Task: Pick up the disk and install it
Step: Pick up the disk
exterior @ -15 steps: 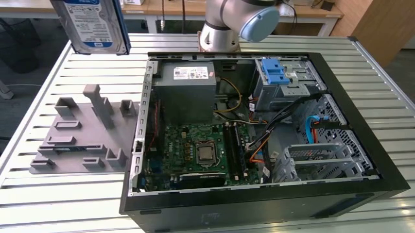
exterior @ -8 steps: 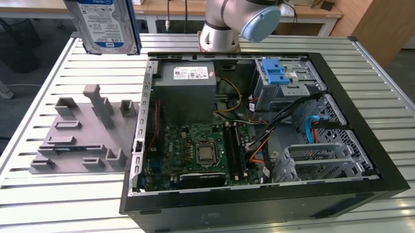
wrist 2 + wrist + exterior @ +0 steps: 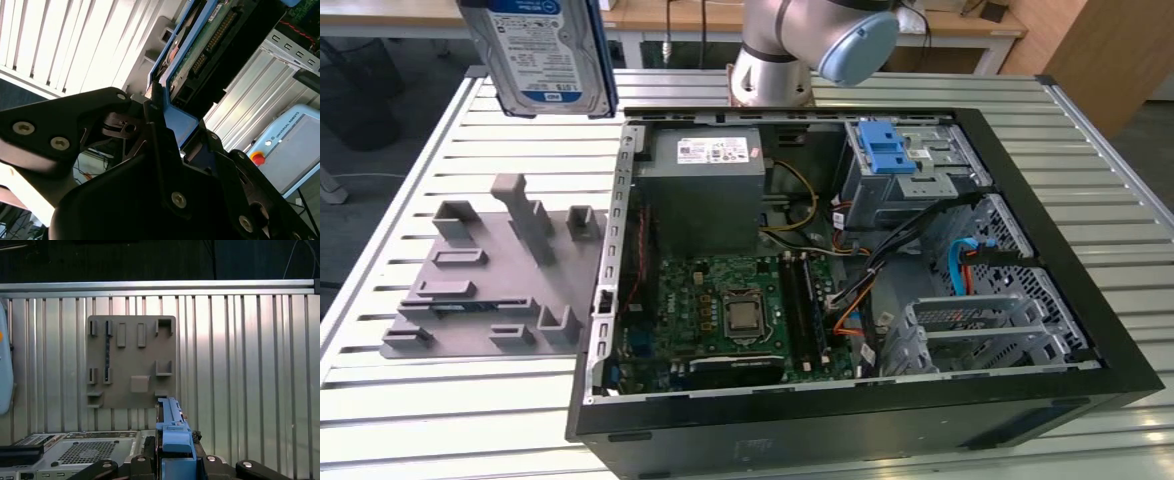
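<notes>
High above the far corner of the slatted table (image 3: 454, 400), at the exterior view's left, the disk (image 3: 544, 50) hangs upright in the air with its white-and-blue label facing the camera. It is well clear of everything below it.

In both wrist views the gripper (image 3: 177, 125) (image 3: 173, 445) has its black jaws clamped on the blue bracket (image 3: 182, 122) (image 3: 172, 427) that runs round the disk's edge. The second wrist view shows the disk (image 3: 210, 35) from its underside, with the green circuit board and a row of connector pins.

On the table beneath, at the exterior view's left, lies a grey plate (image 3: 480, 290) (image 3: 131, 360) with raised blocks and slots. Just beside it, towards the exterior view's right, an open computer case (image 3: 1067, 330) lies on its side. Inside the case are a grey power supply box (image 3: 707, 180), a green main board (image 3: 720, 310) and a grey metal cage (image 3: 907, 175) with a blue latch on top. The arm (image 3: 814, 45) rises behind the case, at its far side.
</notes>
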Action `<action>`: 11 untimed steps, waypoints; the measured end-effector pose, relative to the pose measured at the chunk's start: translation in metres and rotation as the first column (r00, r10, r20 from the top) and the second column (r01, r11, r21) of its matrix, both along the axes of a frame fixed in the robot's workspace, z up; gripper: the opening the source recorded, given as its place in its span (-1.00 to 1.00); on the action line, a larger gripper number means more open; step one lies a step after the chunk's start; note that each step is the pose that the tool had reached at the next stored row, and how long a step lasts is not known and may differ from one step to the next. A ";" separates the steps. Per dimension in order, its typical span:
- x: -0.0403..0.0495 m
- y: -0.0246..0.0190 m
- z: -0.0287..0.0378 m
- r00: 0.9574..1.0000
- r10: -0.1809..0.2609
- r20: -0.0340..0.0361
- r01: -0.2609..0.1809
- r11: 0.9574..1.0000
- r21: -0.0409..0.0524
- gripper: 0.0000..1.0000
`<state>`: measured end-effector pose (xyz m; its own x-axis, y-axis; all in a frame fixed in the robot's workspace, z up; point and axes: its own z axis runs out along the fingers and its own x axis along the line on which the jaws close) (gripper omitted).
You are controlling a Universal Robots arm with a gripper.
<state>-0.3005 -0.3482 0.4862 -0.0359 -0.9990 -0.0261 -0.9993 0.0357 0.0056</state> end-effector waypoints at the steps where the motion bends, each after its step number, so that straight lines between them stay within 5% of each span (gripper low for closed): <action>1: 0.0006 -0.0017 0.0000 1.000 0.000 0.000 0.000 1.000 0.000 -0.27; 11: 0.0061 -0.0196 0.0000 1.000 0.000 0.000 0.000 1.000 0.000 -0.27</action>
